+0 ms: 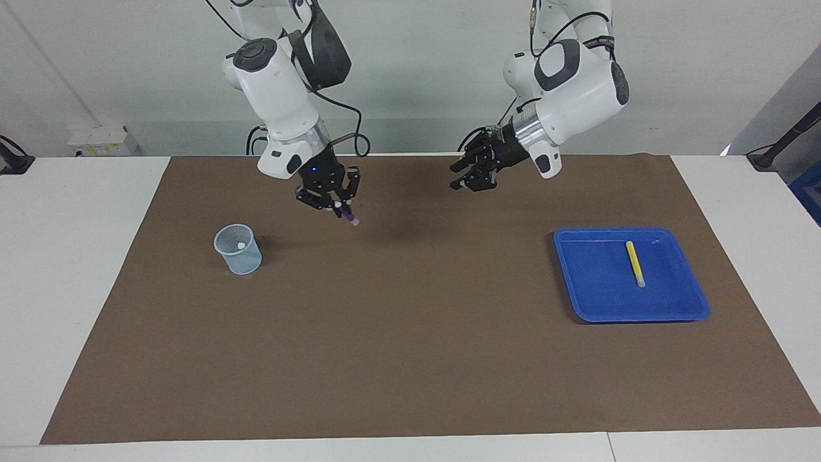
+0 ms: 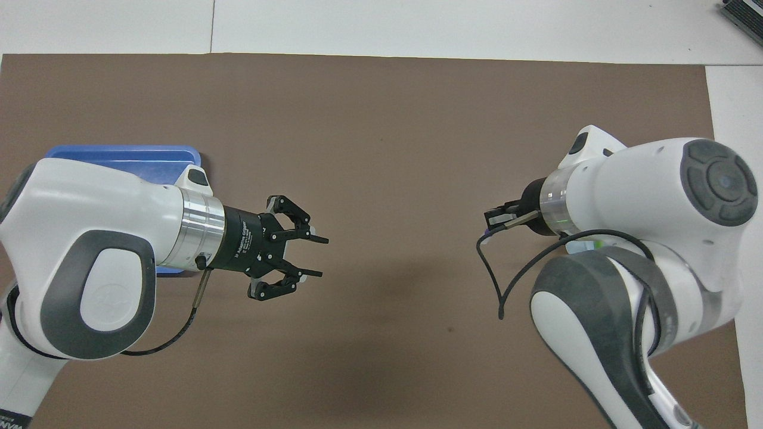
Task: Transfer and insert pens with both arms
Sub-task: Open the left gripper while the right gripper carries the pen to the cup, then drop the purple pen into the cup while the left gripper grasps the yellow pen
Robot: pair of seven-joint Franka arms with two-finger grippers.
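Pinching the purple pen [image 1: 347,216] tip-down, the right pincer [image 1: 338,207] hangs near the cup [image 1: 238,249] for insertion, while the left pincer [image 1: 463,176], spread and empty, waits.

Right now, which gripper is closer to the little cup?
The right gripper. It holds the purple pen in the air over the mat beside the cup. The left gripper, open and holding nothing, hangs over the mat's middle, toward the tray.

Purple pen [image 1: 347,215] gripped; yellow pen [image 1: 635,263] in tray [image 1: 590,292]
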